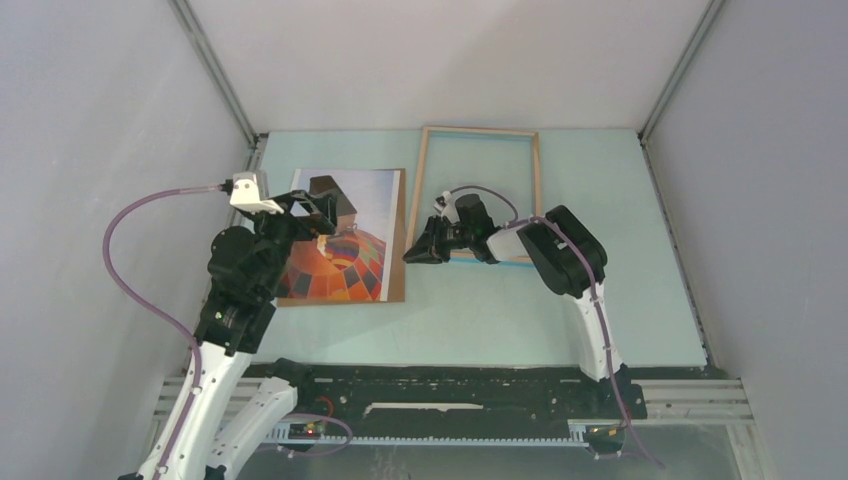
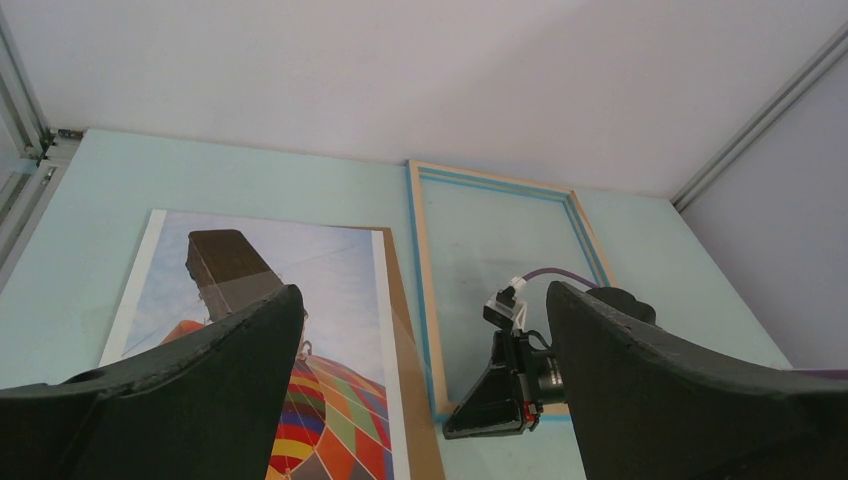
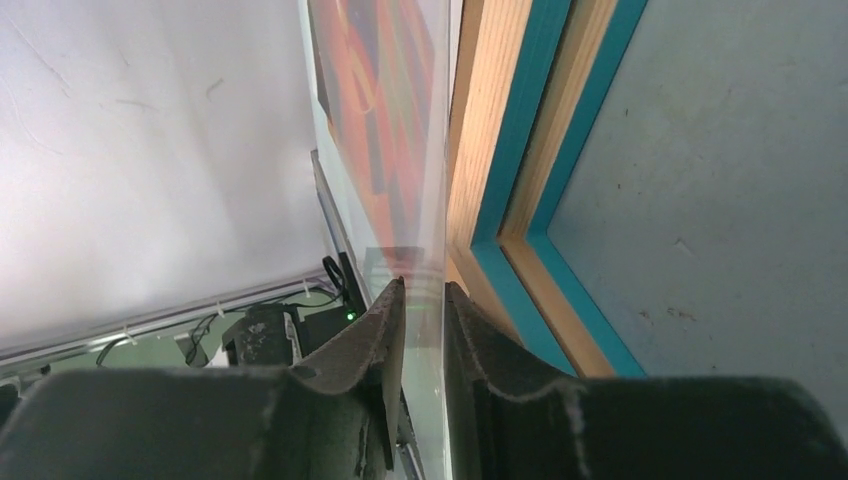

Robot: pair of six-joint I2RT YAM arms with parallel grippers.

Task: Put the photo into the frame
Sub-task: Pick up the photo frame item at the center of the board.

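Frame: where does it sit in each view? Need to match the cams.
Top external: the frame lies top centre.
Left wrist: the frame is centre right, lying flat.
Right wrist: the frame fills the upper middle, its wood and turquoise rails close up.
Shared landmark: the right gripper, at the frame's near left corner.

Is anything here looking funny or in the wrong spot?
Yes. A clear sheet lies about flat over the photo, its edge between the fingers of the right gripper, beside the frame. It is almost invisible; orange-red colours show in it. The photo lies flat on a brown board, nothing odd there.
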